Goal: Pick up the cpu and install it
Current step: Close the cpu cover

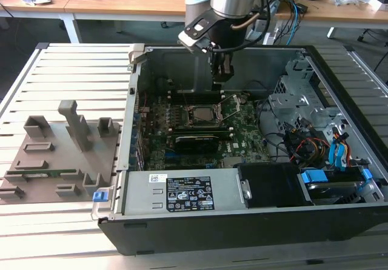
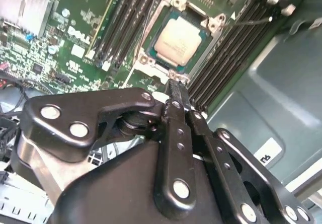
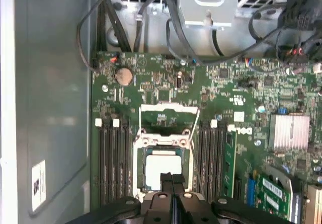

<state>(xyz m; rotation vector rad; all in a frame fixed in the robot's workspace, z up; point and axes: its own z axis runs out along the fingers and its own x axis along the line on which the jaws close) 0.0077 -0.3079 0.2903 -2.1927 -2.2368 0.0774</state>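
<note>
Inside the case point(image 1: 254, 224), the cpu point(image 2: 177, 41) is lying flat in the socket point(image 3: 138, 143) on the motherboard point(image 3: 221, 90), with the socket's metal frame point(image 3: 168, 108) standing open. The gripper point(image 2: 173, 83) is hanging over the socket's edge, just beside the cpu, its fingers point(image 3: 166, 179) pressing together and gripping nothing. Outside the case, at the exterior view's left, a grey fixture plate point(image 1: 45, 161) is resting on the slatted table point(image 1: 66, 60).

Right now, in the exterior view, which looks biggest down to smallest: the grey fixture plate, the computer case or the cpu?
1. computer case, by far the largest
2. grey fixture plate, beside the case
3. cpu, a small square lying in its socket inside the case
</note>
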